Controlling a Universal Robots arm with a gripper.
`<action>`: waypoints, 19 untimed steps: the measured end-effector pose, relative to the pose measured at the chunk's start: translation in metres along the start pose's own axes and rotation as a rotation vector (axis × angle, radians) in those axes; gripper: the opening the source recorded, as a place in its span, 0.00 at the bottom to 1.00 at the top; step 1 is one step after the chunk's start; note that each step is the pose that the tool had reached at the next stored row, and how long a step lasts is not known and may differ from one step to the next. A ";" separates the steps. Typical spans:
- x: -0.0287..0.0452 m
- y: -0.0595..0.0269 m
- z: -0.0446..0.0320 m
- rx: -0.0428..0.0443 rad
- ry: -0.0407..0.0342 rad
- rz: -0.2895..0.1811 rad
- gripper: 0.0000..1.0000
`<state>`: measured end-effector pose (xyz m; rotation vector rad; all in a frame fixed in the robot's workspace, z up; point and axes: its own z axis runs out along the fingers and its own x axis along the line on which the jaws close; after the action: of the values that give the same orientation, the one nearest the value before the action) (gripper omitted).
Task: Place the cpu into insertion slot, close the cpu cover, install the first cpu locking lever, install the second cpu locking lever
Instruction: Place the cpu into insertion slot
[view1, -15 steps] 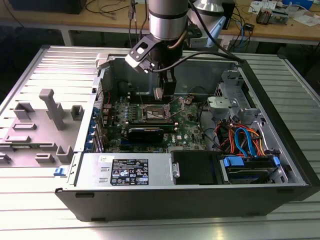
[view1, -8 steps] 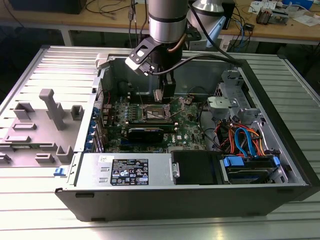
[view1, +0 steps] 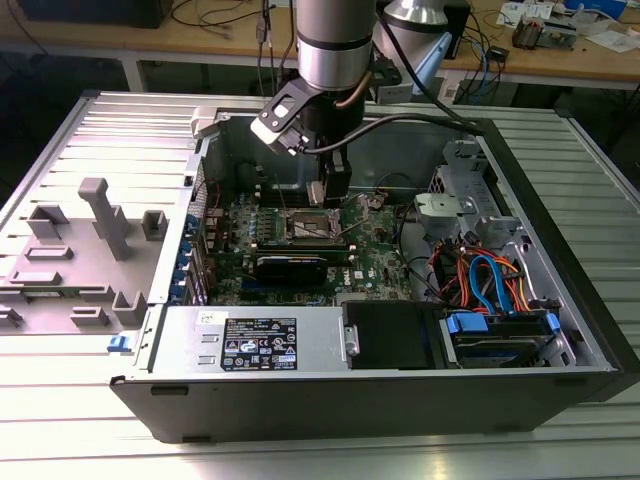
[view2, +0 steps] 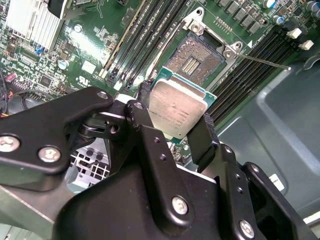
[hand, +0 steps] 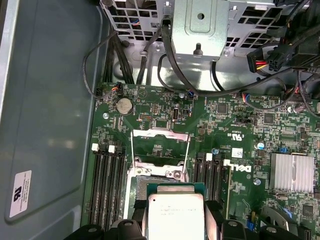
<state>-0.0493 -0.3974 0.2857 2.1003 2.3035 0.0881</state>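
One cpu, one insertion slot, one cpu cover, one arm and one hand. The hand's two black fingers are drawn in just as wide as the chip and clamp it by two opposite edges, its silvery top facing the wrist cameras. The cpu is held in the air over the green motherboard, close above the insertion slot and not seated in it.

In the exterior view the open computer case lies on a ribbed metal counter. The arm comes down from above into it, with the hand over the slot near the board's middle. A grey moulded fixture tray sits at the exterior view's left.

The second wrist view looks past the fingers at the slot, bare and dark inside its metal rim, with one thin locking lever sticking out sideways from its corner.

The first wrist view has the cpu at the near edge. Beyond it is a strip of the slot, then the cover swung open, its square cut-out showing the board behind. Long black memory slots flank the slot on both sides
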 end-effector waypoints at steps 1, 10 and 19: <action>0.0000 0.0000 0.0000 0.0000 0.0000 0.000 0.54; 0.0006 -0.0011 0.0053 -0.0001 0.0007 0.005 0.54; 0.0107 -0.0108 0.0198 -0.0013 -0.0051 0.051 0.54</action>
<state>-0.0599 -0.3872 0.2656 2.1565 2.2466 0.0851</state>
